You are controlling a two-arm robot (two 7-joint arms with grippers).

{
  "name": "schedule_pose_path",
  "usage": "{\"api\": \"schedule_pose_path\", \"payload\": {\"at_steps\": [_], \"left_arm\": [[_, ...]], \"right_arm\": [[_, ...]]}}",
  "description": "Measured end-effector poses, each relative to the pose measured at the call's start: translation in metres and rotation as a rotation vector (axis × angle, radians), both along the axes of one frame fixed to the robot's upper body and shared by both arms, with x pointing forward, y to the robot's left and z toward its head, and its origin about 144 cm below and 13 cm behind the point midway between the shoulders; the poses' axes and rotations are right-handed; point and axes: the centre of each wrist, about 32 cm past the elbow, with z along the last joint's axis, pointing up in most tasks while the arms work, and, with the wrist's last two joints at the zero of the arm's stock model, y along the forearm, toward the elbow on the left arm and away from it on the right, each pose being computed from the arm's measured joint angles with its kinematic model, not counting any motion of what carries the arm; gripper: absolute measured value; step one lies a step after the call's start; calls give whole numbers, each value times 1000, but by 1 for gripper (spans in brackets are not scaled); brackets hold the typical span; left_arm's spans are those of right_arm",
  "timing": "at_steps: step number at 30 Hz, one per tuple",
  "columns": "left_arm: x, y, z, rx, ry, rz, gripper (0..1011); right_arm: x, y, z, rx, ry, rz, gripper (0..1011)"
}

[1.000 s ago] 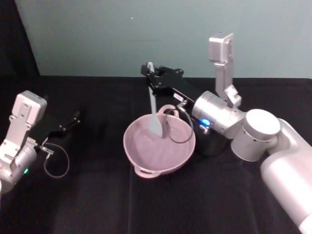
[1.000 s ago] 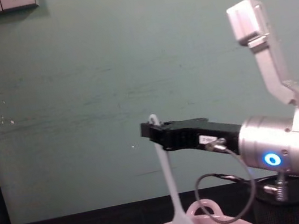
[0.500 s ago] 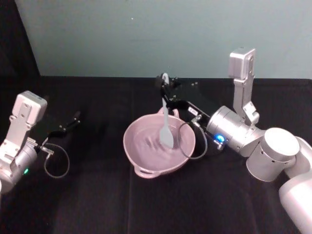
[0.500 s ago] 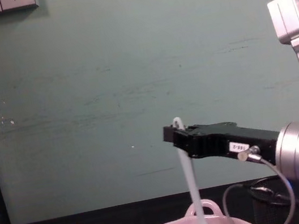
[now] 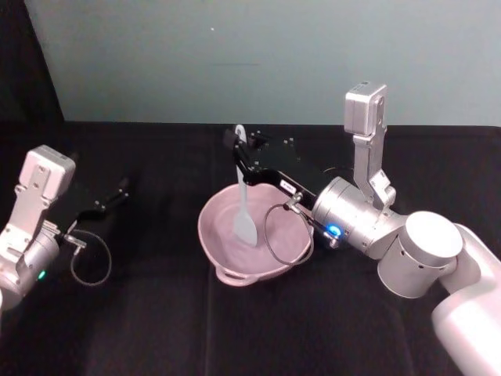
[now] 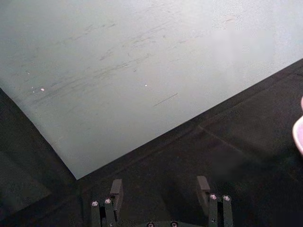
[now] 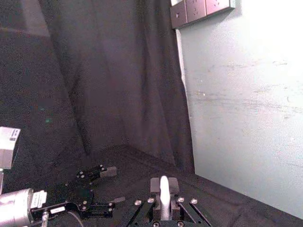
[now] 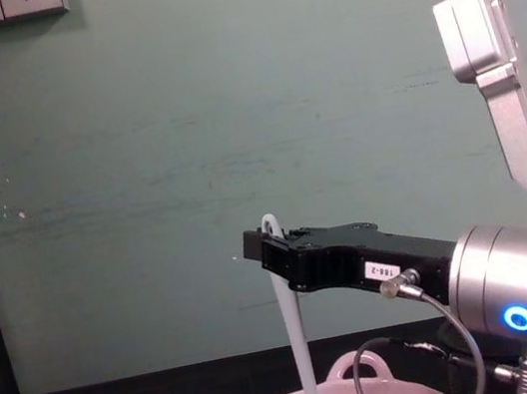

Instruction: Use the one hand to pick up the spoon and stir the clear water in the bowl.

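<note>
Stirring is under way: the right gripper (image 5: 237, 146), clamped on the spoon (image 5: 243, 205) handle's top, holds the blade upright in the bowl (image 5: 223, 254) at the table's middle, and the next move calls for lifting the spoon up out of the bowl, while the left gripper (image 5: 117, 190), fingers apart, sits parked near the table's left edge.

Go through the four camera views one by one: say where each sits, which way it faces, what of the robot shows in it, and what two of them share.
Head view: high, looking down at the black table; both arms show, the right gripper holding the spoon in the pink bowl, the left gripper idle at the left.
Chest view: low, facing the green wall; right arm, spoon handle, bowl rim.
Left wrist view: facing wall and table; its own open fingers.
Right wrist view: facing a dark curtain; its fingers shut on the spoon.
Head and chest views share spoon and bowl.
</note>
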Motion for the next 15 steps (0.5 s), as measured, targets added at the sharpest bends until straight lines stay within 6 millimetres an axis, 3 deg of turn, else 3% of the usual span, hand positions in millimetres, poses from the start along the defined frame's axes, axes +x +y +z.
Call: {"api": "schedule_pose_path", "payload": {"at_steps": [9, 15], "left_arm": [[0, 0, 0, 0, 0, 0, 1011], [0, 0, 0, 0, 0, 0, 1011]], "right_arm": [[-2, -4, 6, 16, -17, -3, 109], [-7, -12, 29, 49, -80, -12, 109]]}}
